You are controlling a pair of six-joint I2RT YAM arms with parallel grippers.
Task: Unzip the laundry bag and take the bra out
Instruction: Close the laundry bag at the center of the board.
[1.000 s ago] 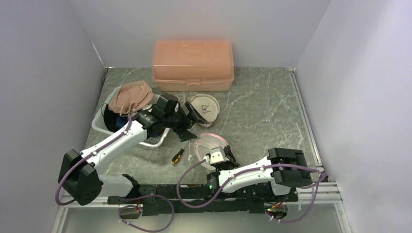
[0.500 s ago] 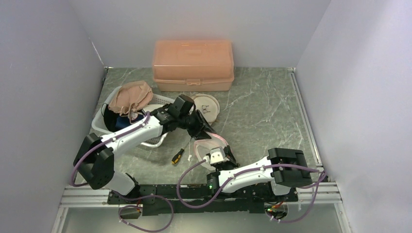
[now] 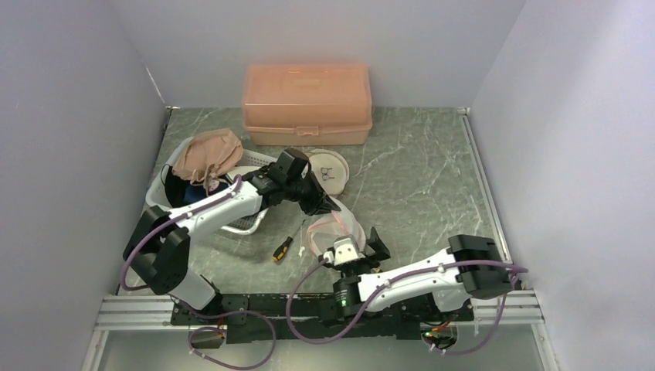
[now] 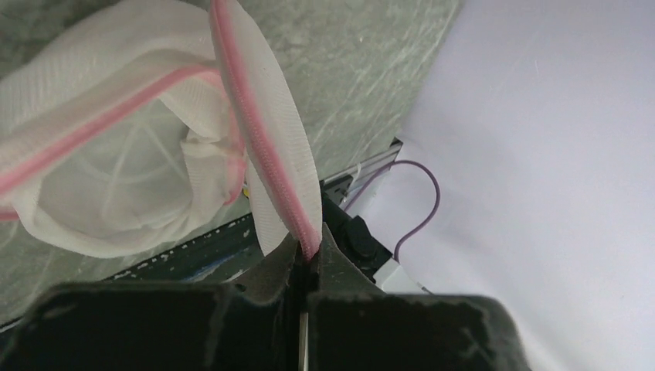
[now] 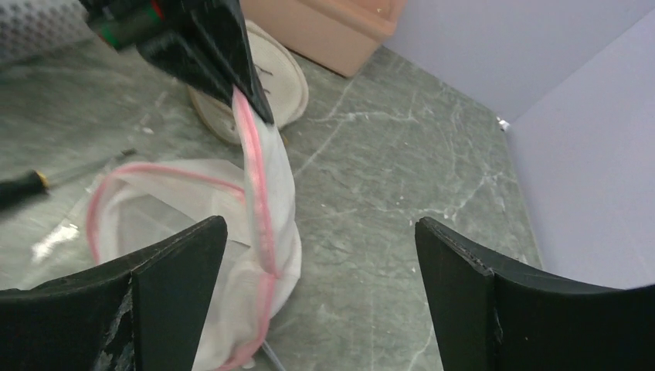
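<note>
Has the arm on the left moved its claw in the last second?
Yes. The left gripper slid right, away from the basket, and shut on the laundry bag.

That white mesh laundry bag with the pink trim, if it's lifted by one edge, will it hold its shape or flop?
Probably floppy: the laundry bag sags in folds below the edge pinched in the left tool. Likely light, since that small pinch alone holds a strip up. It may drag, as most of it lies on the table.
</note>
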